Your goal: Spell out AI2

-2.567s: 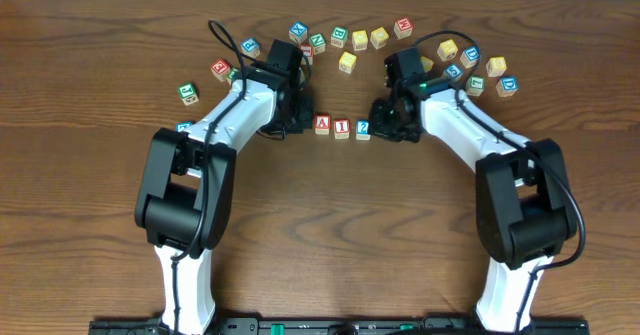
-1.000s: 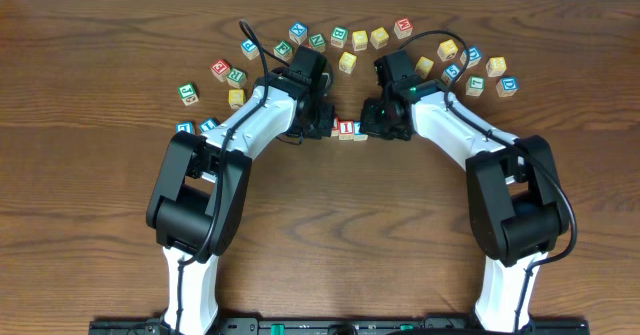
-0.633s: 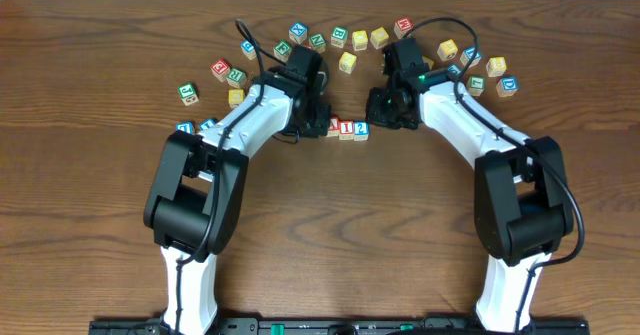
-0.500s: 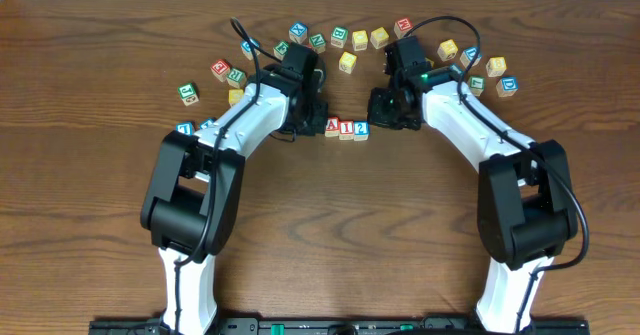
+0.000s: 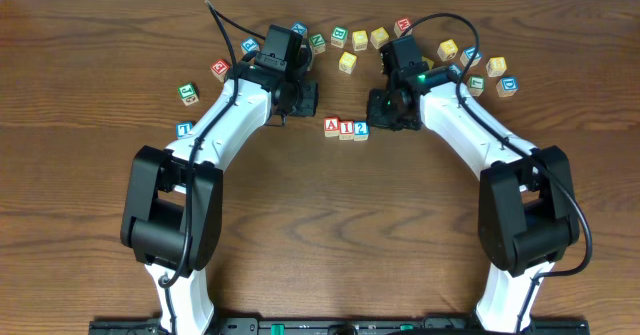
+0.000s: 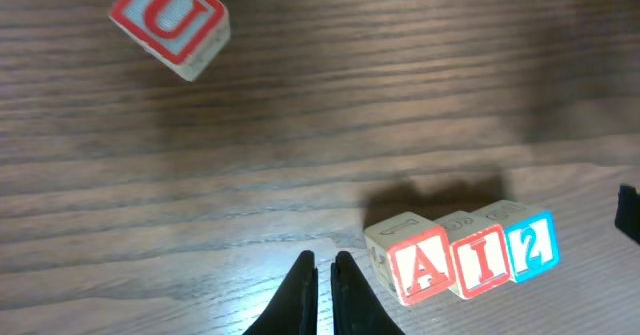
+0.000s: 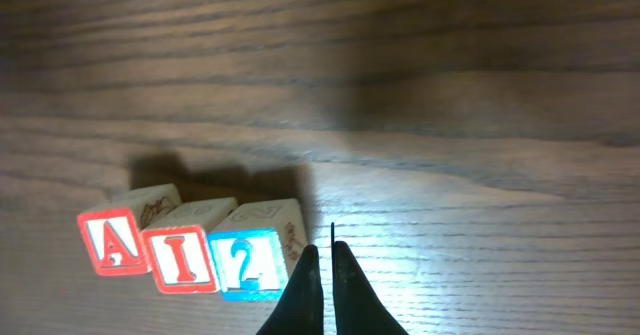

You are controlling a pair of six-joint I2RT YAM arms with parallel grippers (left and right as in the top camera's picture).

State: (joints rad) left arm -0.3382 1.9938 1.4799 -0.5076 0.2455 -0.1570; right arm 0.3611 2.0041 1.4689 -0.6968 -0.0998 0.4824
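Observation:
Three wooden cubes lie side by side in a row reading A, I, 2: the red A point(image 5: 332, 126), the red I point(image 5: 346, 128) and the blue 2 point(image 5: 360, 129). My left gripper point(image 5: 298, 110) is shut and empty, up and to the left of the A point(image 6: 425, 267), with a gap to it; its tips point(image 6: 323, 260) hover over bare wood. On the other side, my right gripper point(image 5: 382, 118) is shut and empty too, just right of the 2 point(image 7: 248, 263), tips point(image 7: 326, 247) close to that cube's side. The I point(image 7: 180, 258) sits between its neighbours.
Many other letter cubes lie scattered in an arc at the back, among them a yellow cube point(image 5: 347, 62), a red cube point(image 5: 403, 25), a green cube point(image 5: 187, 93) and a blue cube point(image 5: 184, 129). A red U cube point(image 6: 170, 20) lies beyond the left gripper.
Both grippers were pressed against the ends of the row a second ago. The left has since drawn back up and left, and the right has backed off slightly. The row stays put.

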